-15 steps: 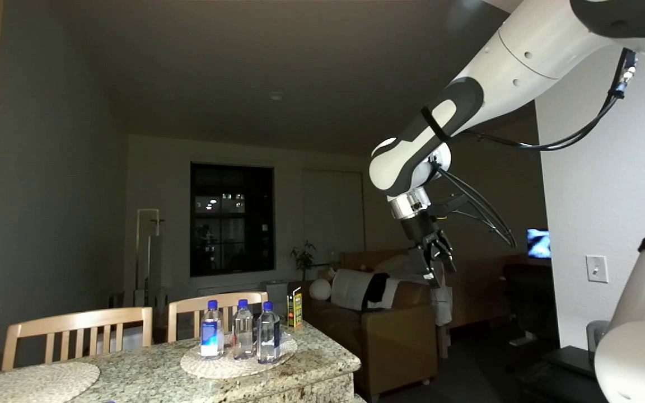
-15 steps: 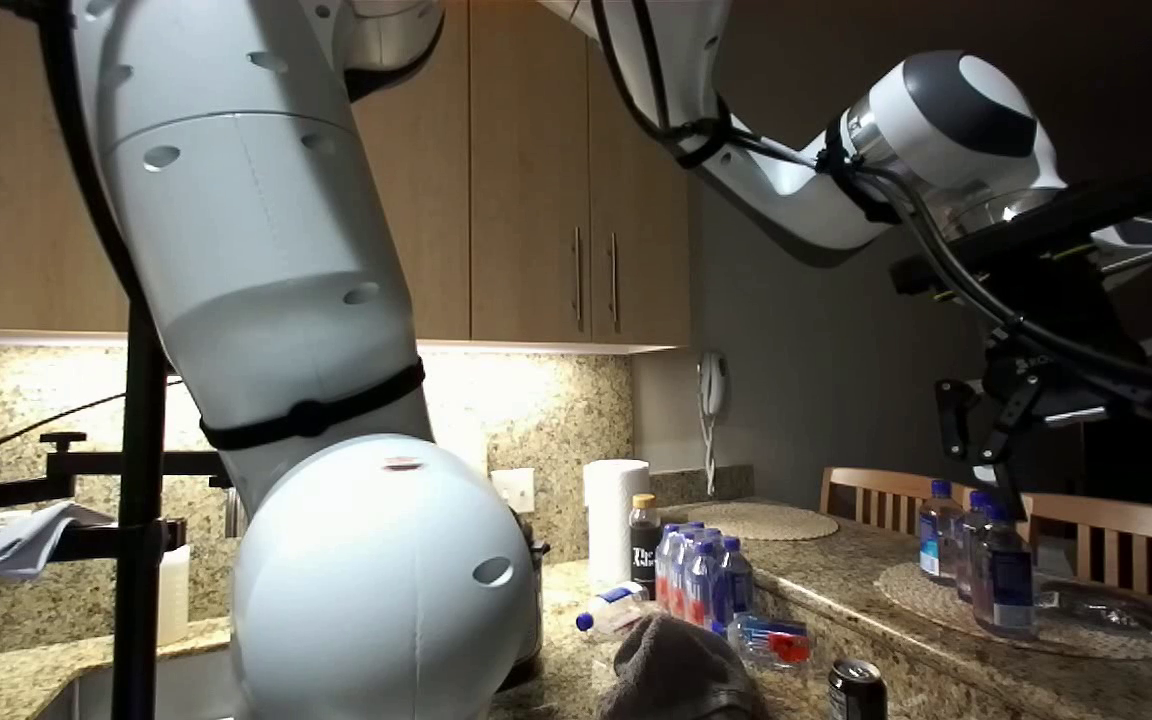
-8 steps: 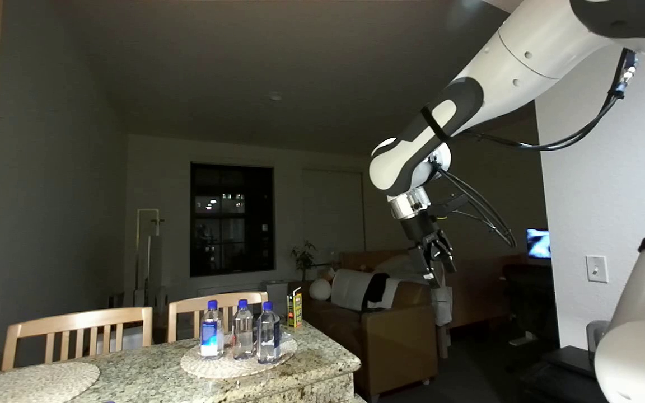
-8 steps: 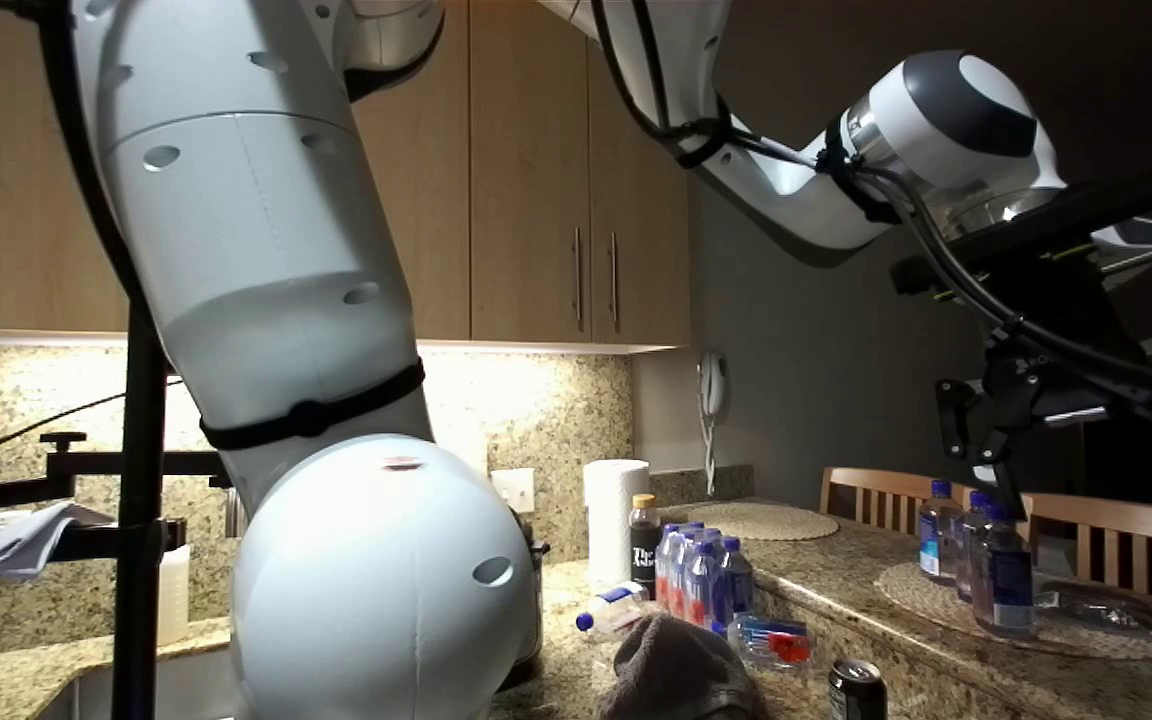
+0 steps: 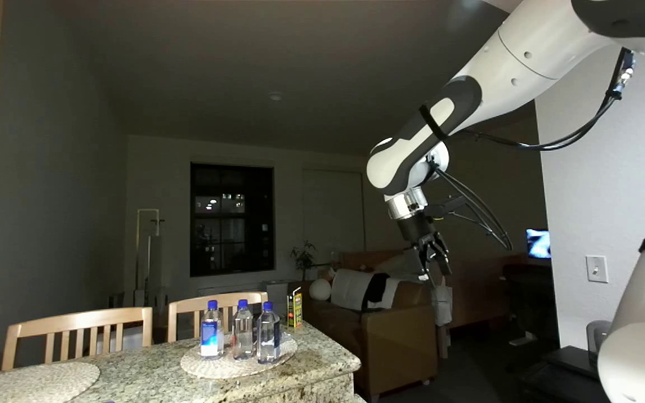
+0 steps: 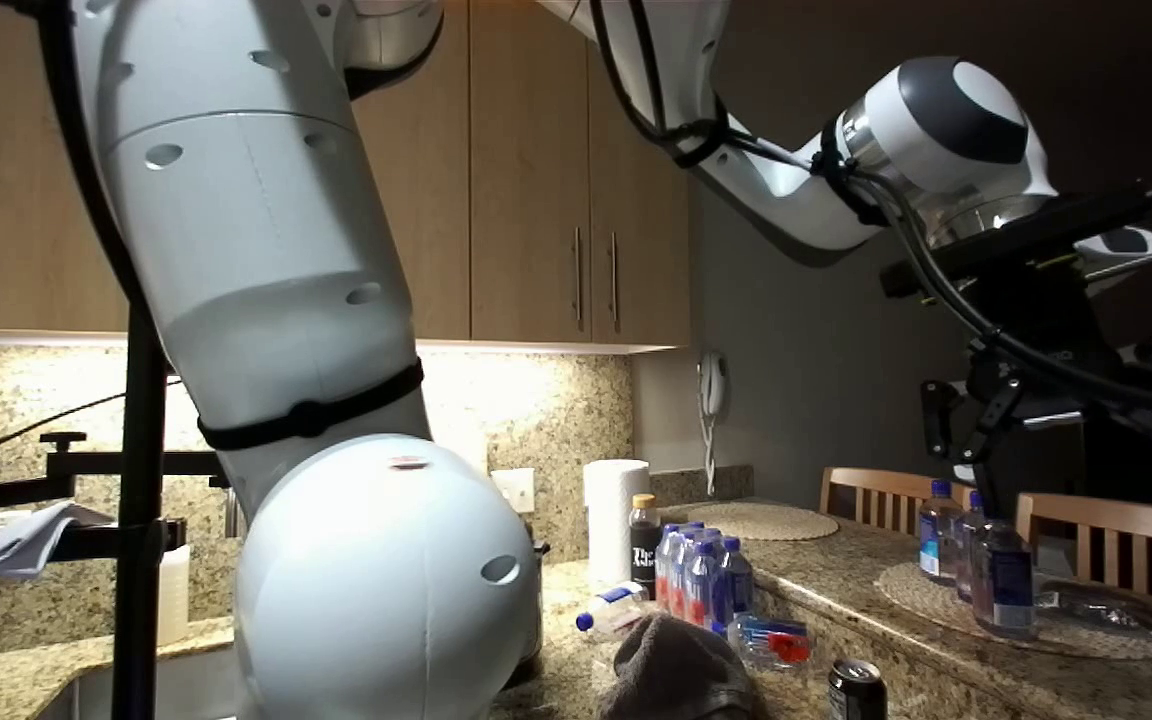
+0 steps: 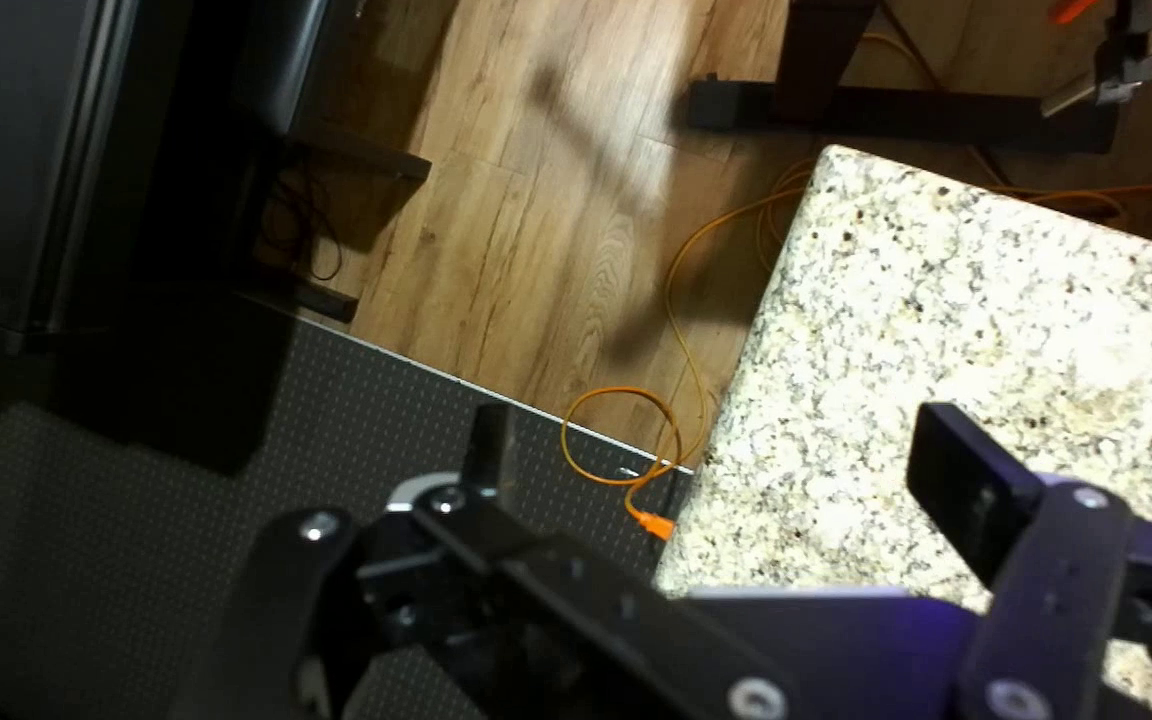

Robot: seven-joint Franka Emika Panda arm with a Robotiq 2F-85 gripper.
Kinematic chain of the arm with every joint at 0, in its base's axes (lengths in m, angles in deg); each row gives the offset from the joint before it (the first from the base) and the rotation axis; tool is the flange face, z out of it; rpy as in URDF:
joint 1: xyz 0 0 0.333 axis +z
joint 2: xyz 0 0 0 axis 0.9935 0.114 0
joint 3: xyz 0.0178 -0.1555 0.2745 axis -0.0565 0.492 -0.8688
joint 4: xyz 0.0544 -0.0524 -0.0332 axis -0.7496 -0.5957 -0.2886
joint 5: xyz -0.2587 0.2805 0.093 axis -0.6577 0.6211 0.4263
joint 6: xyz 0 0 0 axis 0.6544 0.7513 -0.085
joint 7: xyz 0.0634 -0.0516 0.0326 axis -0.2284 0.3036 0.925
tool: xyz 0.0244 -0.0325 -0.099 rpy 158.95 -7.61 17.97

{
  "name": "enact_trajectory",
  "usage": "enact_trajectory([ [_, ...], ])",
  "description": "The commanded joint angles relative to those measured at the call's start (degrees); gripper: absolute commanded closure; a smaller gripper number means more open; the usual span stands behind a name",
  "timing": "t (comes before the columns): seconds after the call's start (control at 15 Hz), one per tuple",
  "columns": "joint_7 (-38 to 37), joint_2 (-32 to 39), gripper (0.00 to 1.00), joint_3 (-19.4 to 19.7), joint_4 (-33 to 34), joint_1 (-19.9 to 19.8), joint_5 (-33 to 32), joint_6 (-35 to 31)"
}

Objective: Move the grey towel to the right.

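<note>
The grey towel point(image 6: 676, 668) lies crumpled in soft folds on the lower counter in an exterior view, cut off by the bottom edge. It is out of view in the wrist view. My gripper point(image 7: 721, 450) is open, with its two black fingers wide apart and nothing between them. It hangs in the air, well away from the towel, and shows in both exterior views point(image 5: 434, 273) point(image 6: 1086, 475). In the wrist view the fingers are over the granite counter's corner and the floor beside it.
Clear bottles with blue caps point(image 6: 1004, 585) stand on a woven mat point(image 6: 1126, 645) on the raised granite counter point(image 7: 936, 330). Bottles point(image 6: 701, 580), a lying bottle point(image 6: 771, 640) and a black can point(image 6: 856, 690) are near the towel. An orange cord point(image 7: 626, 390) lies on the floor.
My arm and gripper have shifted slightly to the left in both exterior views within the last half second. The towel and the bottles have not moved. The gripper stays open.
</note>
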Motion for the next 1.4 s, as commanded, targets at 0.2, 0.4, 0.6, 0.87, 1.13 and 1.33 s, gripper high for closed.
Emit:
enact_trajectory([
  [0.2,2.0,-0.8,0.0,0.6,-2.2,3.4,11.1,-2.9],
  [0.4,2.0,-1.6,0.0,-0.2,-4.3,4.9,14.3,-7.2],
  [0.6,2.3,-2.8,0.0,-1.4,-7.6,7.0,16.7,-13.4],
  [0.87,3.5,-3.7,0.0,-3.2,-11.4,9.8,18.5,-17.3],
  [1.13,2.9,-4.0,0.0,-5.4,-14.9,12.9,20.3,-20.4],
  [1.33,2.5,-3.7,0.0,-7.6,-17.1,15.4,21.4,-22.8],
])
